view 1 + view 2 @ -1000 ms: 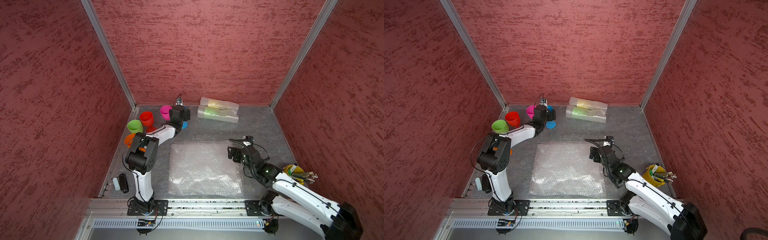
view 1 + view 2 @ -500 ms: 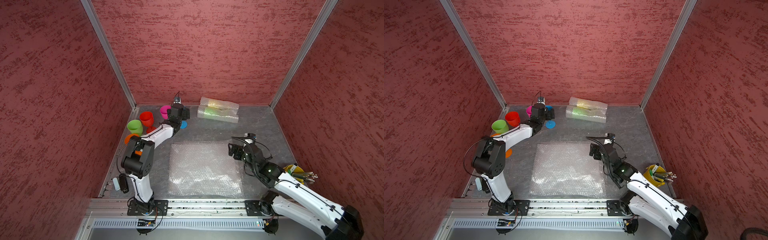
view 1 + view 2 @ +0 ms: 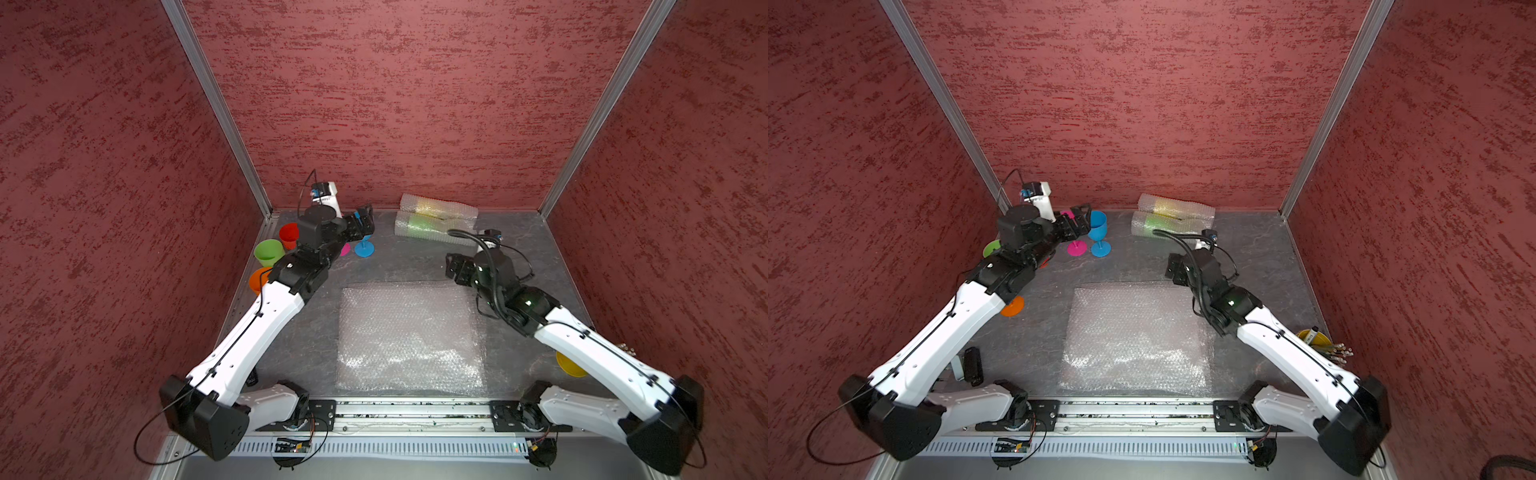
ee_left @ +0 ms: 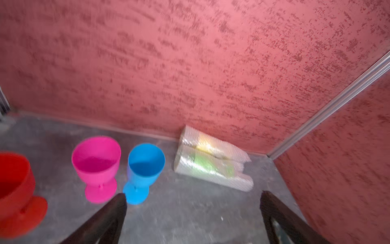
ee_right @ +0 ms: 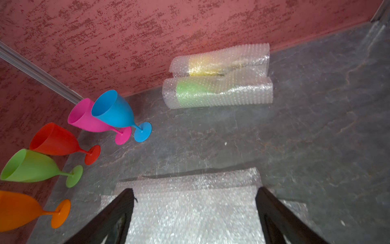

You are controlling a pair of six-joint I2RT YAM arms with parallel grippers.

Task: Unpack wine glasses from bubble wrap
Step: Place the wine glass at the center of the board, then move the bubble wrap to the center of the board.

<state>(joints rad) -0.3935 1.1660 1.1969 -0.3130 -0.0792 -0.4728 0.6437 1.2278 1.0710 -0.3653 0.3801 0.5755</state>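
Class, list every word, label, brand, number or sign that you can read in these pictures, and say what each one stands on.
None: no word, number or sign can be read in any view.
The blue wine glass and the other unwrapped ones: plain, no print.
The bubble wrap sheet and the wrapped sleeves: no print.
The yellow cup and the black device: too small to tell any marking.

On the grey desk stood an orange goblet, green goblet, red goblet, pink goblet and blue goblet near its left rear corner. A yellow-filled sleeve and green-filled sleeve of bubble wrap lay by the back wall, with flat sheets mid-front.
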